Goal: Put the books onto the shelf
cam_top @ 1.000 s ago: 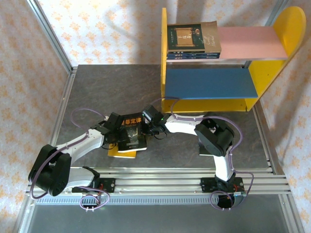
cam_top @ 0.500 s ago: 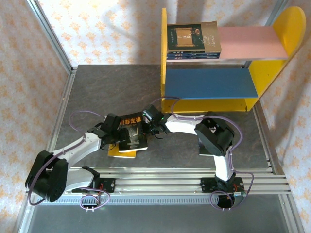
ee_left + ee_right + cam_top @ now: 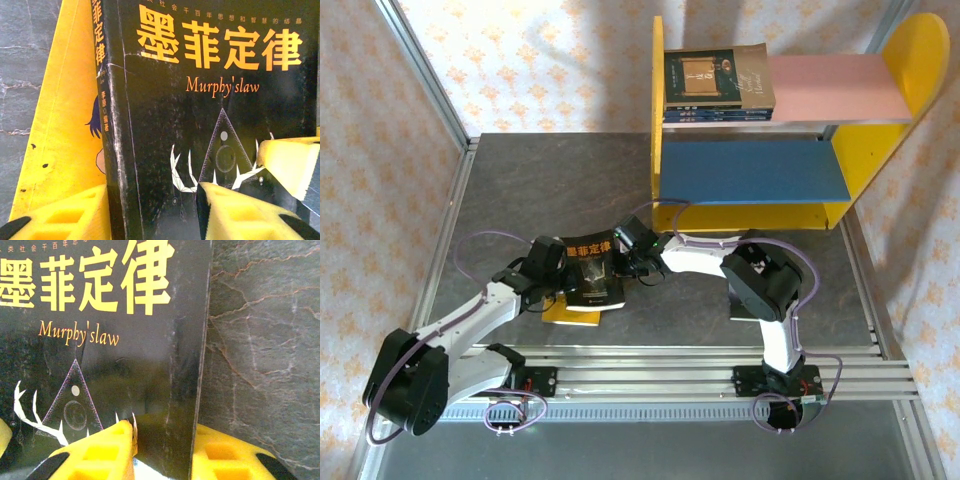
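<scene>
A black book (image 3: pixel 592 272) with a yellow Chinese title lies on a yellow book (image 3: pixel 558 315) near the table's front. My left gripper (image 3: pixel 560 268) is at its spine edge. In the left wrist view the gripper (image 3: pixel 152 200) straddles that edge, one finger (image 3: pixel 65 215) beside the spine over the yellow book (image 3: pixel 65 125), the other on the cover (image 3: pixel 210 100). Whether they press is unclear. My right gripper (image 3: pixel 620 258) is shut on the opposite edge, clamping the black book (image 3: pixel 100 340) between its fingers (image 3: pixel 95 455). The shelf (image 3: pixel 660 120) stands at the back right.
Several books (image 3: pixel 715 85) are stacked at the left end of the shelf's pink board (image 3: pixel 835 85); the blue board (image 3: pixel 750 170) below is bare. Grey marbled tabletop (image 3: pixel 520 190) spreads to the left. Aluminium rails (image 3: pixel 670 365) run along the near edge.
My left arm's elbow has swung toward the near left and its jaws have narrowed at the book's spine edge. The right arm and the books have not moved.
</scene>
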Tool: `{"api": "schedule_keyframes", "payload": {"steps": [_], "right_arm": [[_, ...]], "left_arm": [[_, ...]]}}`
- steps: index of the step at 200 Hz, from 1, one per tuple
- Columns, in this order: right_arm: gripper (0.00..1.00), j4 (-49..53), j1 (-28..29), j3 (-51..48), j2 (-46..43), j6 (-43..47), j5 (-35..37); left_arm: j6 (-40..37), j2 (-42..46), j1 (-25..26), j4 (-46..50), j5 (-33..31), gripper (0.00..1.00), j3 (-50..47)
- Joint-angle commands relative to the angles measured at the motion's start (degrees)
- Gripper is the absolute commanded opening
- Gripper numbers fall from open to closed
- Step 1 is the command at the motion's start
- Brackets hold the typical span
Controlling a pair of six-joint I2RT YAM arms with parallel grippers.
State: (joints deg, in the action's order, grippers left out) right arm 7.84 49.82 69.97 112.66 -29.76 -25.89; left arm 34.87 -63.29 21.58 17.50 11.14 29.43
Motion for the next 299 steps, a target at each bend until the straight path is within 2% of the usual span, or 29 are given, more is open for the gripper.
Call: {"api": "schedule_keyframes", "payload": {"steps": [1,106,176,227,267,299], "right_arm": [[0.25,-0.5,1.8,-1.9,3.5,1.1,-2.2],[0.26,-1.3,1.8,-2.6,2.9,1.1,-2.9],[0.26,-2.6,1.8,-3.1,3.1,0.9,-4.0],[0.26,-3.3,1.8,-3.9,2.8,0.7,-4.2],[0.26,-3.7,1.8,-4.5,2.2,0.6,-3.9],[0.31,-3.1,1.7,-5.3,1.2,0.9,-2.3]], "left_arm": [[0.7,0.8,1.3,-9.7,10.4,0.42,0.6],[0.1,-5.2,1.3,-15.2,12.6,0.34,3.2],[0.8,-3.0,1.2,-19.7,17.2,0.31,1.9],[1.8,-1.7,1.2,-21.3,17.9,0.31,0.7],[0.7,-1.9,1.1,-17.2,14.5,0.3,2.0],[-2.0,-3.3,0.9,-5.1,3.6,0.27,6.7]]}}
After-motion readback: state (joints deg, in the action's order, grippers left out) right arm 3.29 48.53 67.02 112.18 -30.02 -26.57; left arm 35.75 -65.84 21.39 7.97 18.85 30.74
